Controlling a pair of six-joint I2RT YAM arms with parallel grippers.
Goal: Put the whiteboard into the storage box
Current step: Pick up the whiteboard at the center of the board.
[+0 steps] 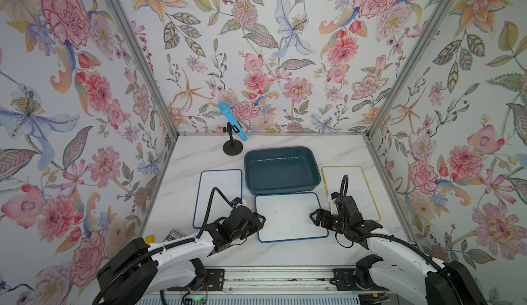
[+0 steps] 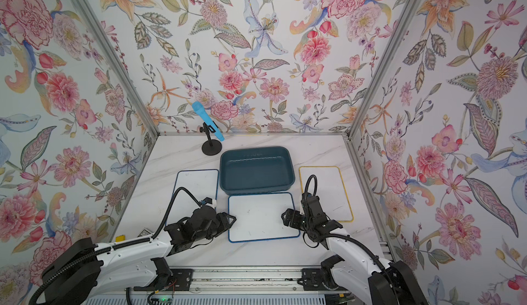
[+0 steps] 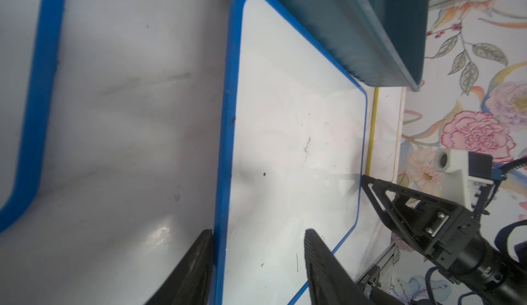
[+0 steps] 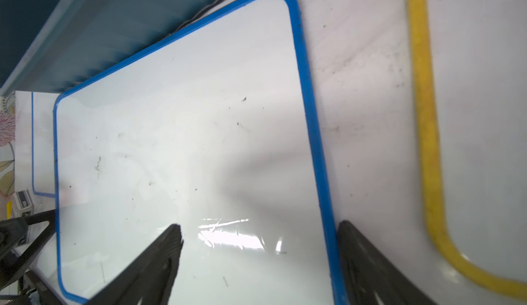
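Middle whiteboard (image 1: 291,218), blue frame, lying flat on table (image 1: 285,252), far edge sitting just beside near wall of storage box (image 1: 281,188), so not in box yet. Our left tool (image 1: 261,220) straddling board's left edge, fingers spread, one over white face, one outside over table, pinching nothing. Our right tool (image 1: 313,216) doing same at right edge, also spread. We're also seeing blue-framed board (image 1: 219,183) and yellow-framed board (image 1: 356,186) lying either side of box.

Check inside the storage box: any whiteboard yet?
Nothing inside the storage box: only its bare teal floor shows in both top views. The nearest whiteboard lies on the table just in front. A strip of floor behind the near wall is hidden.
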